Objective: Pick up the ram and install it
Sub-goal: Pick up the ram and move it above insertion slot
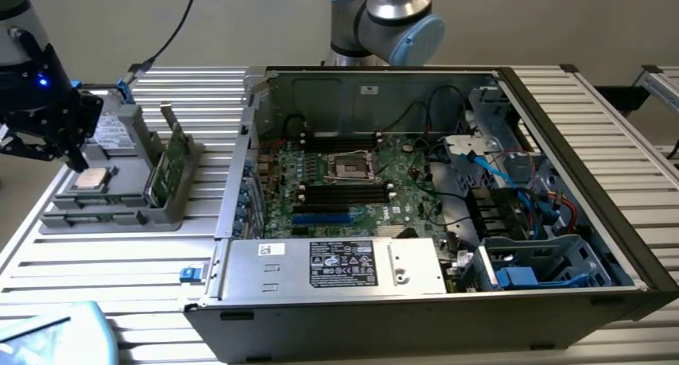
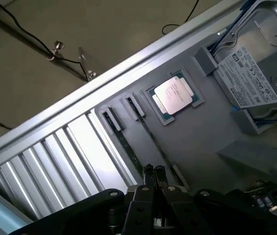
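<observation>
A robot arm's claw (image 1: 76, 163) hangs over a grey parts tray (image 1: 159, 215) at the exterior view's left, on a ribbed metal bench (image 1: 106, 262), with its tips drawn together and nothing between them. The ram (image 2: 148, 132) stands on edge in a long slot of that tray and shows in the wrist view as a thin dark strip. A second strip like it (image 2: 121, 142) sits in a parallel slot just beside it, on the side away from the processor chip. The claw (image 2: 154, 171) is poised over one end of the ram, in line with its length. The tips do not touch the stick.

The ram's other end lies just beside a square silver processor chip (image 2: 173, 94), which rests flat in its own recess. Beyond the chip, a hard drive (image 2: 248, 78) lies at the tray's far end. A wider green card (image 1: 170, 162) stands upright along the tray's right side. Well apart, at the exterior view's right, an open computer case (image 1: 594, 182) lies on the bench with its motherboard (image 1: 351, 174) exposed.
</observation>
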Robot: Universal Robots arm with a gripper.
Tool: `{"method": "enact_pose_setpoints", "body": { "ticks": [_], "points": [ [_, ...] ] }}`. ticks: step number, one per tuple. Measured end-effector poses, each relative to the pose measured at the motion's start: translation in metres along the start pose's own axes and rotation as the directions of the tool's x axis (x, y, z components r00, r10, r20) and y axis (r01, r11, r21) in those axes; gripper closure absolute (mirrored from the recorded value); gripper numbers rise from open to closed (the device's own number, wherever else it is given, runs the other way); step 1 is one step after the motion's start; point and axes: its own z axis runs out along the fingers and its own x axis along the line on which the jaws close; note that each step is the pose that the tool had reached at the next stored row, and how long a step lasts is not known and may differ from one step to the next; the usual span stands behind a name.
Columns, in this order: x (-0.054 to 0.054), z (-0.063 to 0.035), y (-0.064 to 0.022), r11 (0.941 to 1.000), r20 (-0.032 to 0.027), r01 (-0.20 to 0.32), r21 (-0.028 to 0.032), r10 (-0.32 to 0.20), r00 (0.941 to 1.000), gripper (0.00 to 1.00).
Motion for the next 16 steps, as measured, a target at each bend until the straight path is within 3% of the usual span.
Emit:
{"method": "enact_pose_setpoints", "body": {
  "ticks": [4, 7, 12, 16],
  "points": [
    [-0.0001, 0.002, -0.0002, 0.9973, -0.0025, 0.073, -0.0004, -0.073, 0.9973, 0.87],
    [-0.0002, 0.0034, -0.0003, 0.9919, -0.0046, 0.127, -0.0005, -0.127, 0.9919, 0.87],
    [-0.0002, 0.0053, -0.0005, 0.9759, -0.0111, 0.218, -0.0002, -0.218, 0.9759, 0.87],
    [-0.0003, 0.0064, -0.0007, 0.9574, -0.0186, 0.289, 0.0003, -0.289, 0.9572, 0.87]
  ]
}}
